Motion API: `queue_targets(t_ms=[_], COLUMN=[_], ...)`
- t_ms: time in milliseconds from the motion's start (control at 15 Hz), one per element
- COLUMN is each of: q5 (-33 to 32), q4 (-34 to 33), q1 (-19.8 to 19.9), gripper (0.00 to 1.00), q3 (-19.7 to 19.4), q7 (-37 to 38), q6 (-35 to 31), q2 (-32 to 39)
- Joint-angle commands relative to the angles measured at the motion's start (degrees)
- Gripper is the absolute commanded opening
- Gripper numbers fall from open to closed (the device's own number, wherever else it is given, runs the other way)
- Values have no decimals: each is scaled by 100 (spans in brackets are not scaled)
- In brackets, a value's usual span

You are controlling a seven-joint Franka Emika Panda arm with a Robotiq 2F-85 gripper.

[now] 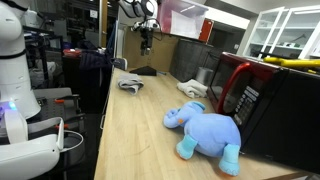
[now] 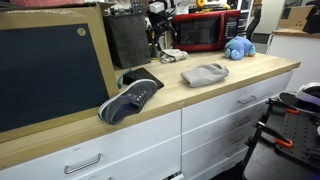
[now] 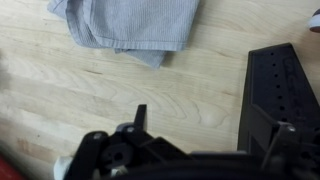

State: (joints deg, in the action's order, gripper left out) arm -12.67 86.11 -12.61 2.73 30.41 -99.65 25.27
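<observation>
The gripper hangs above the back part of the wooden countertop, close to the left side of the red microwave. Its jaws stand wide apart and there is nothing between them. The thing nearest to it is a crumpled grey cloth, which lies on the countertop just beside the gripper, in front of the microwave's corner. In the wrist view this cloth just shows at the lower left, apart from the fingers, and a black perforated piece stands at the right.

Nearer the front edge lies a folded grey towel. A dark shoe rests on the front edge, well apart from the gripper. A blue plush elephant lies at the other end of the countertop, in front of the microwave.
</observation>
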Motion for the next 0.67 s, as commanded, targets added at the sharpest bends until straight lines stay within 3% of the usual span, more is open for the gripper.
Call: queue_targets(t_ms=[0,600], q5=[26,238], q4=[-16,1126], q1=[-50,408], gripper=[100,100], q3=[-59,-192], q7=[-16,-341], q6=[14,-1174], q2=[3,-350])
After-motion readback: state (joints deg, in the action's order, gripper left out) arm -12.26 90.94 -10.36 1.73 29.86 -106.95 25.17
